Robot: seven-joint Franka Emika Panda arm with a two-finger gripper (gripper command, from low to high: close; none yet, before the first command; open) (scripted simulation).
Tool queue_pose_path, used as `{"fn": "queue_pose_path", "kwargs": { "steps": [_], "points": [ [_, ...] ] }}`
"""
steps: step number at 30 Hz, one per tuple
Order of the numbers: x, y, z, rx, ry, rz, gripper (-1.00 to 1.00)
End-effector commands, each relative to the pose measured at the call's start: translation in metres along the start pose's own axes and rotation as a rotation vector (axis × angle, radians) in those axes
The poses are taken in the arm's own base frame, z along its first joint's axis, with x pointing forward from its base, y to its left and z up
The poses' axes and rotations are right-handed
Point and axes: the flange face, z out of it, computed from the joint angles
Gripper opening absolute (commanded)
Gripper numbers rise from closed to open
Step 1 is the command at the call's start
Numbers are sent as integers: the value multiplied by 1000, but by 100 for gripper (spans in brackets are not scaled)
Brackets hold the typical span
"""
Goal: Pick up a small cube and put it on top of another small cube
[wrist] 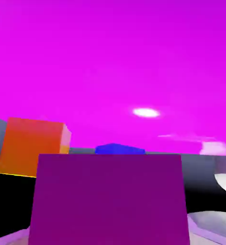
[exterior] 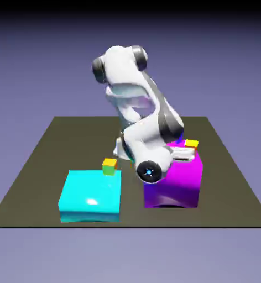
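Note:
The small cube [wrist: 110,196], plain dark purple, fills the bottom middle of the hand view, and my gripper [wrist: 110,238] is shut on it. Its fingers are almost wholly hidden behind it. Just past the held cube's top edge shows a sliver of a small blue cube [wrist: 119,149]. A small orange cube [wrist: 32,146] sits to the left of it. In the exterior view my gripper [exterior: 181,151] is low over the top of the large magenta block [exterior: 174,185], next to the small orange-yellow cube [exterior: 191,143]. The arm hides the held cube there.
The large glossy magenta block's face [wrist: 115,57] fills the upper hand view. A large cyan block [exterior: 91,196] lies at the exterior view's left, with a small green, yellow and orange cube [exterior: 109,164] at its far edge. All of this rests on the dark table [exterior: 38,160].

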Motion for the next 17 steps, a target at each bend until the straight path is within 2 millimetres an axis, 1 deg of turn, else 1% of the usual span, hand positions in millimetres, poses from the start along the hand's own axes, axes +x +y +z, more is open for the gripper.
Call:
{"fn": "queue_pose_path", "kwargs": {
  "steps": [1,3,4,6,13,14,15,16,17],
  "points": [
    [-26,-10,7,-42,66,-12,-100],
    [-57,-30,23,-107,156,-7,-100],
    [-77,-33,27,-127,208,-14,-100],
    [-78,-33,28,-128,212,-14,-100],
    [-55,-39,79,-128,212,-15,-100],
    [-53,-39,83,-128,212,-14,-100],
    [-53,-39,83,-128,212,-14,100],
    [-53,-39,83,-128,212,-14,100],
    [-57,-39,75,-128,212,-15,100]
  ]
}}
